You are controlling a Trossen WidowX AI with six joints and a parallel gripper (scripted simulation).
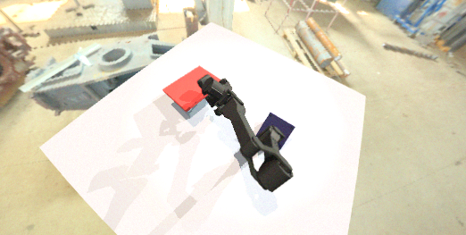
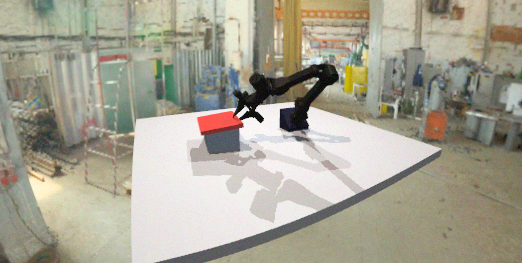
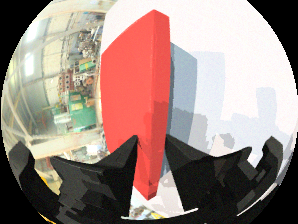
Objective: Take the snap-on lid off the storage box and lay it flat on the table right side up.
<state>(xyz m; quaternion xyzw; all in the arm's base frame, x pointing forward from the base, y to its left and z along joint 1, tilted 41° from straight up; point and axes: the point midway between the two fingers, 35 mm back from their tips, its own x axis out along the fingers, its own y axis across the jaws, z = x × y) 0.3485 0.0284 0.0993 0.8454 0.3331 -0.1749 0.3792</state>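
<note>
The red lid [image 1: 185, 88] [image 2: 219, 121] [image 3: 131, 82] lies on top of the grey-blue storage box [image 1: 190, 112] [image 2: 222, 142] [image 3: 183, 92], red top up. In the exterior view its side by the arm looks slightly higher; whether it is still snapped on all round cannot be told. My gripper [image 1: 209, 98] [image 2: 238, 118] [image 3: 150, 139] is shut on the lid's edge on the side facing the arm's base. In the wrist view one fingertip is on the lid's top side and the other on its underside. The box stands upright on the table; the far side of its rim is hidden.
The white table [image 1: 312, 88] [image 2: 170, 219] carries the box and the arm. The arm's dark blue base block [image 1: 286, 130] [image 2: 287, 119] stands some way behind the gripper. Shadows of the arm and box fall across the table top.
</note>
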